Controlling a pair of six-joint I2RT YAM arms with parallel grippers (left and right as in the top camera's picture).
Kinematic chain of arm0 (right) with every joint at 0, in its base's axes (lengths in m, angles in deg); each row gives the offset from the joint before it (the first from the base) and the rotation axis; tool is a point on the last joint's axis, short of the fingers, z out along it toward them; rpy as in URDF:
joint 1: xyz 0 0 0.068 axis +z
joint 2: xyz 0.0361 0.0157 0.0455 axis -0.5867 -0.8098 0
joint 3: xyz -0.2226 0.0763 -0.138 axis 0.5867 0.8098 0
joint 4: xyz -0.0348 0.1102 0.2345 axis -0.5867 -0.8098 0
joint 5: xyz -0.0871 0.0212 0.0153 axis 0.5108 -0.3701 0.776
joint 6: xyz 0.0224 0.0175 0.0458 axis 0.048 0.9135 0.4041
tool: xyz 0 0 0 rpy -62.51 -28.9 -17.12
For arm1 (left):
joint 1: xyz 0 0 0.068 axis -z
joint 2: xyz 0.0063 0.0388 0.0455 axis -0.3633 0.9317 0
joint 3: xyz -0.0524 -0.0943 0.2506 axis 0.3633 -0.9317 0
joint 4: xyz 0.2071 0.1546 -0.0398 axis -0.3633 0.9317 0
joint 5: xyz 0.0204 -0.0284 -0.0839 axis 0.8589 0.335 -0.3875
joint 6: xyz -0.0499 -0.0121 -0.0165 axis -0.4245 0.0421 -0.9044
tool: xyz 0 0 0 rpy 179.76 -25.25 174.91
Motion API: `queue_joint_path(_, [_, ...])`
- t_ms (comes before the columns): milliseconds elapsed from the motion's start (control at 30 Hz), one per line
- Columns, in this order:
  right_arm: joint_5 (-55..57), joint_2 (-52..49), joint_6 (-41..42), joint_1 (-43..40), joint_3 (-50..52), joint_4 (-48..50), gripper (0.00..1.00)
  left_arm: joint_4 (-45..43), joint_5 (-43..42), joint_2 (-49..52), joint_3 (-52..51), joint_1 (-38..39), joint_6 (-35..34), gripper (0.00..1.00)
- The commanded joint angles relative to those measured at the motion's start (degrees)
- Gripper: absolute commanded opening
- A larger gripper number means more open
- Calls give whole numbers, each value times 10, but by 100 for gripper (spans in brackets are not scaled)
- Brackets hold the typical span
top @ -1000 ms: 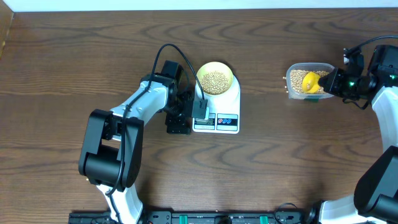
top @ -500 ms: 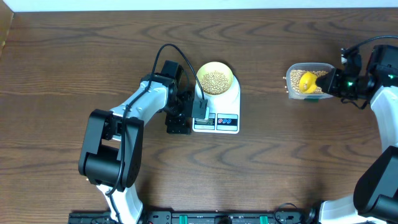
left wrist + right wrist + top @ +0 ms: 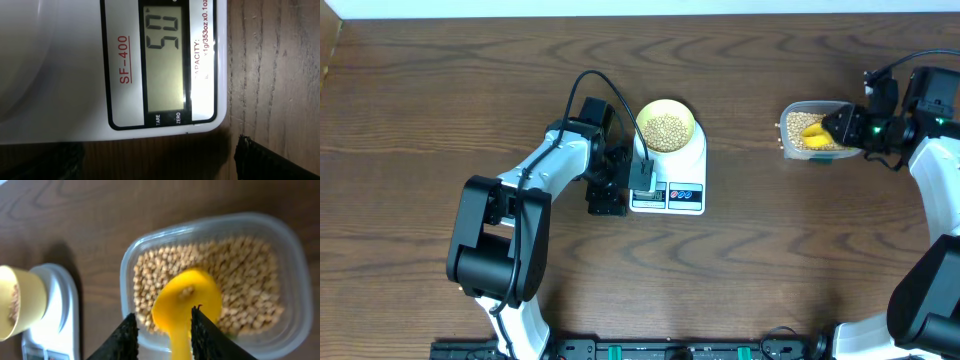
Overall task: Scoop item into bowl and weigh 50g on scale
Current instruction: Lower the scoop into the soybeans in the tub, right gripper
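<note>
Bowl (image 3: 666, 103) of beans (image 3: 667, 130) on scale (image 3: 696, 160)

Lab bench: robot arms (image 3: 545, 165), digital scale (image 3: 668, 196), wooden table (image 3: 770, 250).

The small pale yellow bowl (image 3: 691, 118) stands upright on the far end of the white scale (image 3: 692, 168), holding tan beans (image 3: 666, 130). The scale lies flat on the counter (image 3: 770, 250), and its display (image 3: 165, 55) reads 50.
</note>
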State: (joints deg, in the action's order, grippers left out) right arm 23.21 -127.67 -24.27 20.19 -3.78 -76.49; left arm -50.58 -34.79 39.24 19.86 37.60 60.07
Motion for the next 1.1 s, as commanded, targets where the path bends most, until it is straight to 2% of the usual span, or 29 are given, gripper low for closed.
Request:
queue_joint_path(0, [36, -3, -7, 0, -3, 18, 37, 2, -12, 7, -7, 5, 8, 98])
queue_joint_path(300, [110, -3, -7, 0, -3, 44, 40, 2, -12, 7, -7, 5, 8, 98])
queue_joint_path(433, [107, -3, -7, 0, -3, 53, 45, 2, -12, 7, -7, 5, 8, 98])
queue_joint_path(500, [107, -3, -7, 0, -3, 54, 56, 2, -12, 7, -7, 5, 8, 98])
queue_joint_path(633, [97, -3, -7, 1, -3, 49, 69, 2, -12, 7, -7, 5, 8, 98])
queue_joint_path(667, [95, -3, -6, 1, -3, 47, 76, 2, -12, 7, -7, 5, 8, 98])
queue_joint_path(733, [84, -3, -6, 1, -3, 39, 99, 2, -12, 7, -7, 5, 8, 98])
queue_joint_path(900, [62, -3, 1, 1, -3, 21, 99, 2, -12, 7, -7, 5, 8, 98])
queue_joint_path(1067, [40, -3, 53, 1, -3, 0, 99, 2, -12, 7, -7, 5, 8, 98])
